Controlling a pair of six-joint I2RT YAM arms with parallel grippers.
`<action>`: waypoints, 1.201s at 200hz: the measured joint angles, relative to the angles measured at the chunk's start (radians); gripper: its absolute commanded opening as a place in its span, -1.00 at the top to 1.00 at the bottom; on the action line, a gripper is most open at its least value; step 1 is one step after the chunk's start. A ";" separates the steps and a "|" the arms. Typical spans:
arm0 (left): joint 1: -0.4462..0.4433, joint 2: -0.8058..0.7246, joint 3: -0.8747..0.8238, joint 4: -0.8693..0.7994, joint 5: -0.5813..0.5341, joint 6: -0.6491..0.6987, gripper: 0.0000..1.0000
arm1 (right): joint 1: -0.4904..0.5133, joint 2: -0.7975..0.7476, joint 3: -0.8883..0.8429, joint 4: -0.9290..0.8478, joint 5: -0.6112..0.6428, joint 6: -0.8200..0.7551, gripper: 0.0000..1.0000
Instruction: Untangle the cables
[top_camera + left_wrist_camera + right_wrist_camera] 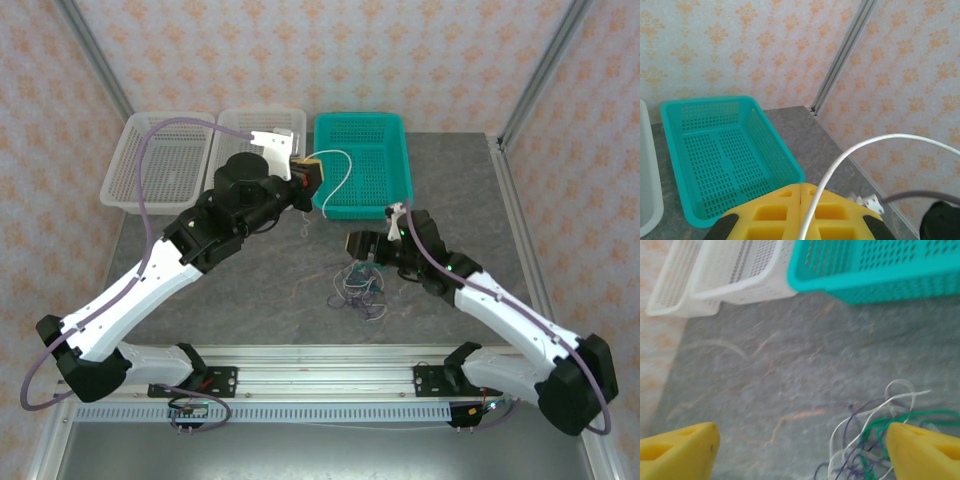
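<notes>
Right gripper (800, 455): jaws wide apart, empty. Cable clump (875, 440) just below, off toward one finger. Closing there may trap several strands and tighten knot.

Left gripper (801, 192): jaws pinched together on white cable (840, 160), which arcs out ahead. Tail end hangs free, clear of clump; a pull wouldn't drag whole clump.

Teal basket (715, 150) beyond, ahead-left.

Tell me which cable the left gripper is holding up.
The cream-white cable, pinched in the shut left gripper; the purple and green ones lie tangled on the table.
</notes>
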 measured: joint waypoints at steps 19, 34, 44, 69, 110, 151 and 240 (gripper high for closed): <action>0.000 0.006 0.002 0.000 0.001 -0.015 1.00 | 0.012 -0.122 -0.086 0.097 -0.074 -0.018 -0.99; 0.000 0.021 0.012 -0.003 0.010 -0.025 1.00 | 0.027 -0.156 -0.092 0.182 -0.110 -0.056 -1.00; 0.000 0.032 0.025 -0.007 0.019 -0.033 1.00 | 0.033 -0.146 -0.081 0.246 -0.127 -0.088 -1.00; -0.014 0.045 0.054 -0.018 0.034 -0.043 1.00 | 0.035 -0.051 -0.068 0.446 -0.178 -0.168 -0.96; -0.038 0.047 0.090 -0.022 0.050 -0.060 1.00 | 0.075 0.138 -0.024 0.661 -0.244 -0.247 -0.33; -0.039 0.051 0.101 -0.026 0.046 -0.063 1.00 | 0.083 0.213 0.035 0.741 -0.235 -0.241 1.00; -0.039 0.011 0.032 -0.046 0.010 -0.048 -0.42 | 0.056 0.141 0.389 0.468 0.005 -0.207 1.00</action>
